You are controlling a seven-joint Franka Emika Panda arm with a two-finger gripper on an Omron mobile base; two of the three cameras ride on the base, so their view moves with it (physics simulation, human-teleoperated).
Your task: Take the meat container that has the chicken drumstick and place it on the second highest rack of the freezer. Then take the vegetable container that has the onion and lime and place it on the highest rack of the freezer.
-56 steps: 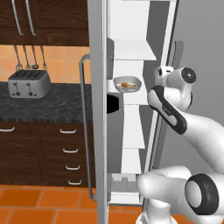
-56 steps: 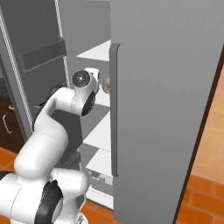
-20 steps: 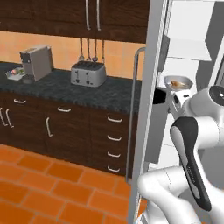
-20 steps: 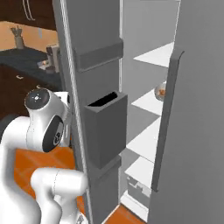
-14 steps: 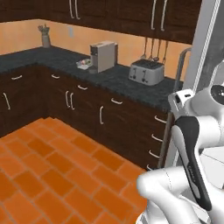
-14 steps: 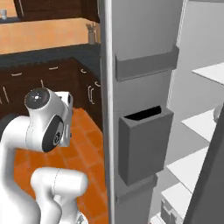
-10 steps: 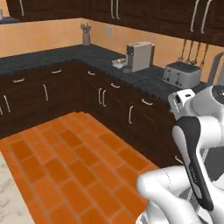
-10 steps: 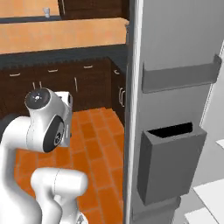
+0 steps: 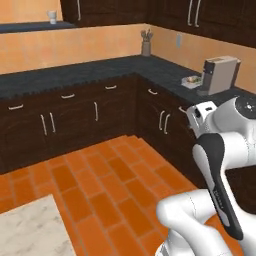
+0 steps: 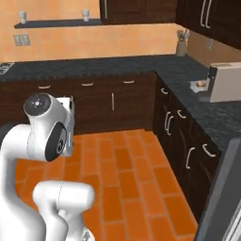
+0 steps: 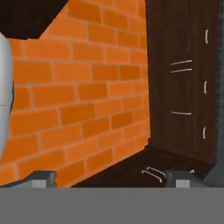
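In the hand view my gripper point(image 11: 113, 177) is open, its two tips wide apart with nothing between them. It points down at the orange brick floor point(image 11: 78, 100) and dark cabinet fronts point(image 11: 183, 87). The arm is folded close over the base, with the hand point(image 9: 199, 113) held at chest height. A grey slab at the lower right is the freezer door's edge point(image 10: 225, 188); its racks are out of view. The meat container and chicken drumstick are out of view. A small white tray point(image 10: 199, 84) with the onion and lime in it sits on the counter.
Dark L-shaped counters point(image 9: 90, 72) with drawers run along both walls. A coffee machine point(image 9: 218, 74) stands beside the small tray, a utensil holder point(image 9: 146, 46) in the corner. Open brick floor point(image 9: 100, 180) lies ahead. A pale marble corner point(image 9: 30, 230) shows at lower left.
The whole picture has swung left, away from the freezer's inside toward the kitchen corner, so the base has turned. The arm stays folded and the gripper stays open.
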